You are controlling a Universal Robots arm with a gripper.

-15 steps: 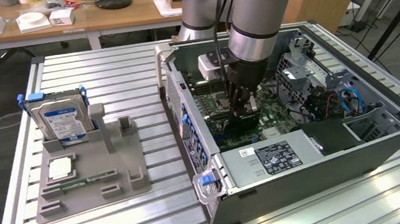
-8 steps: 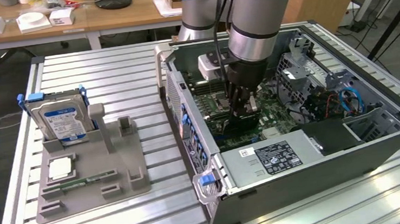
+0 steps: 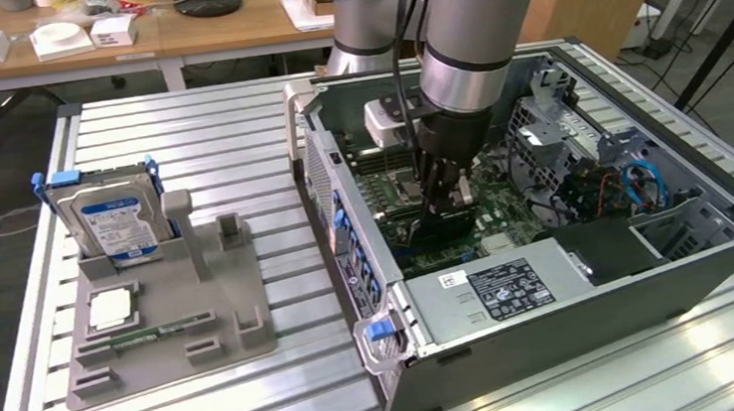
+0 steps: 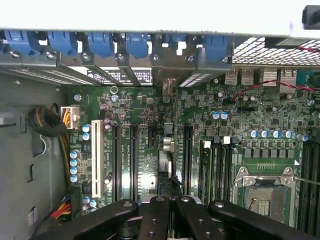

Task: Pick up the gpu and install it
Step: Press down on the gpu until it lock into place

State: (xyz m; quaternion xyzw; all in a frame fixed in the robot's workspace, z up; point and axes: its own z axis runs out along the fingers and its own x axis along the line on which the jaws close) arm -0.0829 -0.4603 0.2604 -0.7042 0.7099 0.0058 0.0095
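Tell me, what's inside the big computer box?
Inside the case: a green motherboard, coloured cables, and the gripper reaching in. The arm covers what is beneath it.

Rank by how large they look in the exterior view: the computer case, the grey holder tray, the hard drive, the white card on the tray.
1. Computer case
2. Grey holder tray
3. Hard drive, standing upright in the tray
4. White card, lying flat on the tray

Wooden desks (image 3: 126,37) stand behind a slatted metal table (image 3: 175,143).
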